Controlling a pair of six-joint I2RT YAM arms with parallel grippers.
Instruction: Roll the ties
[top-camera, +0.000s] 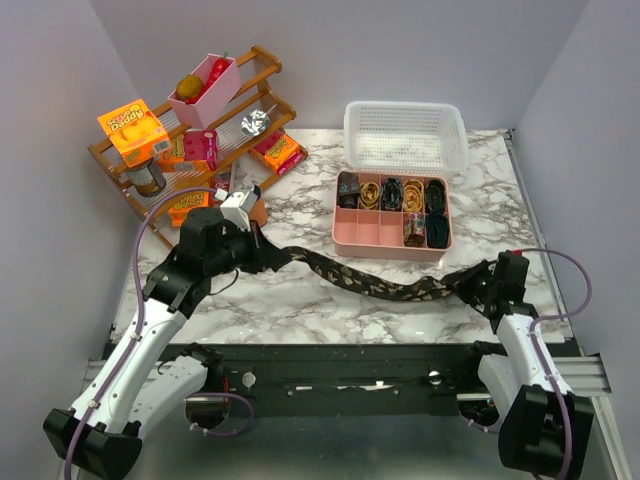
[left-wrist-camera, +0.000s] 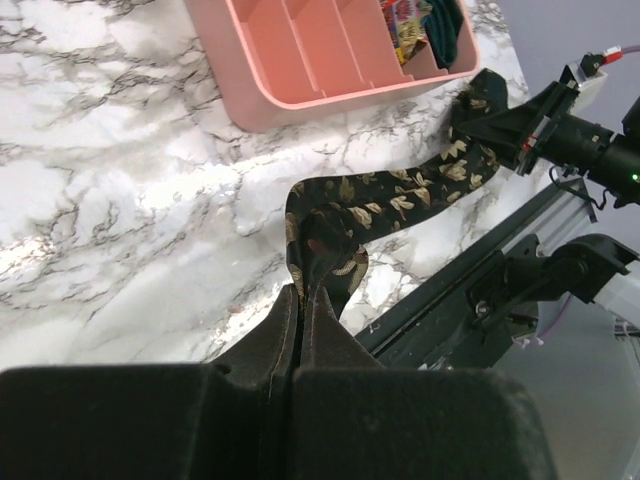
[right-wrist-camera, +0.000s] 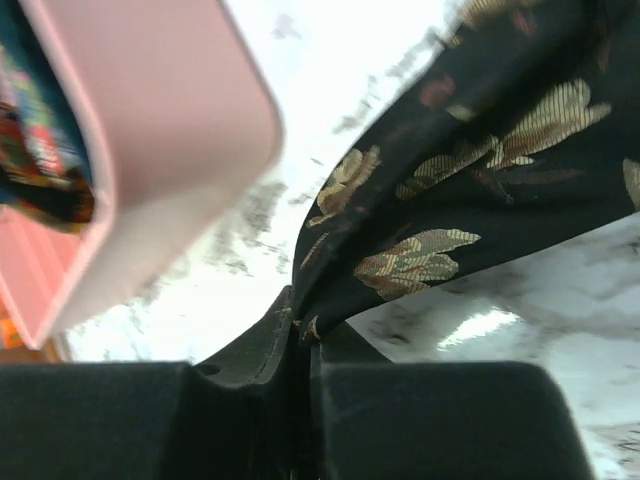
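One tie (top-camera: 360, 283), ends inside the left fingers (left-wrist-camera: 275, 335) and right fingers (right-wrist-camera: 252, 350)

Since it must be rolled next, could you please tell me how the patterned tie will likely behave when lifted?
Probably floppy: the tie drapes in a loose curve between the left fingers and right fingers. Likely light, as narrow pinches at its ends hold it. It folds near the left fingers, so it may twist or bunch.
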